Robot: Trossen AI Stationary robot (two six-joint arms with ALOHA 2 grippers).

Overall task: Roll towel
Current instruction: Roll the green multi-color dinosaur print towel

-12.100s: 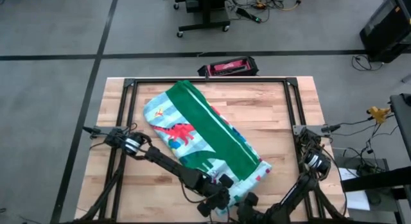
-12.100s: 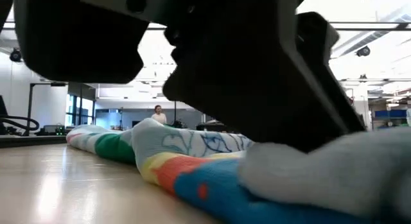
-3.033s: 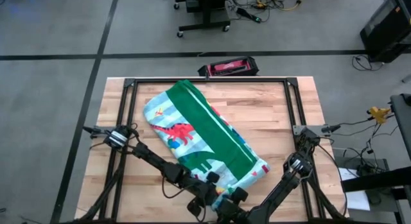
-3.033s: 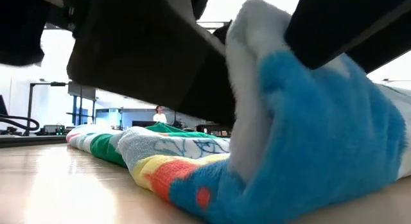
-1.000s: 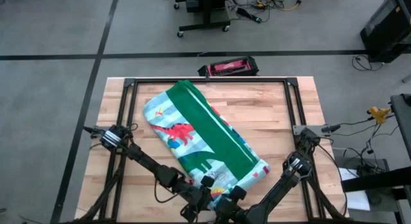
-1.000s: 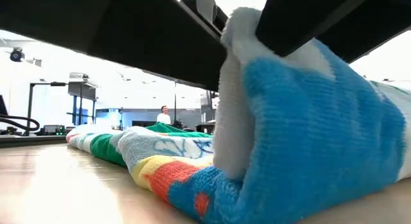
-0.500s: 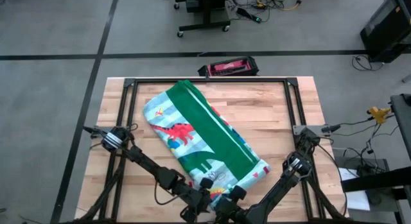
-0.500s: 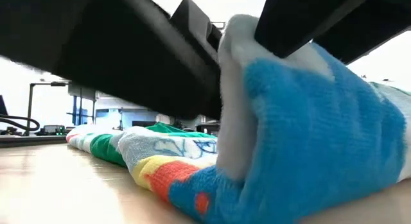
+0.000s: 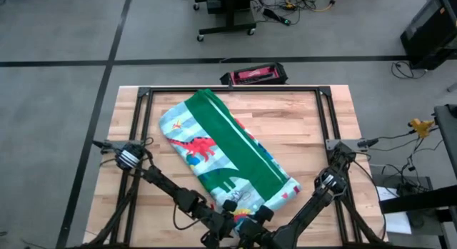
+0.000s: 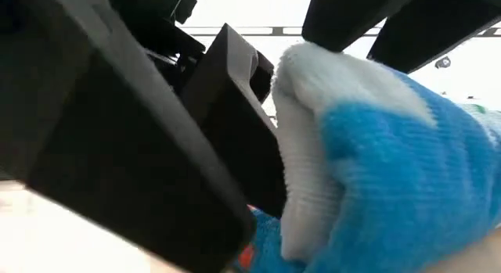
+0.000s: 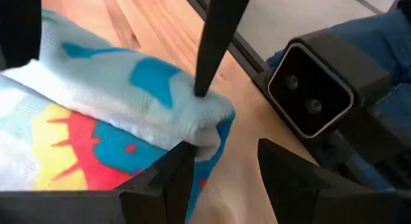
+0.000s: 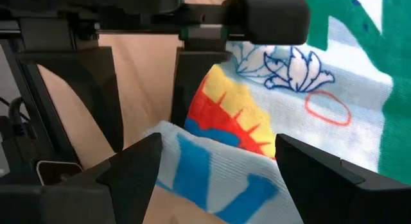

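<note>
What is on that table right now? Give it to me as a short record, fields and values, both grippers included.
surface: wooden table
item: towel, dinosaur print with a green band, lying diagonally
towel state: near corner turned up into a thick fold, the rest flat
right gripper: at the near corner, fingers on either side of the raised fold, open and not closed on it
left gripper: beside it at the same corner, fingers apart, low at the towel's edge
roll progress: only the first fold started
</note>
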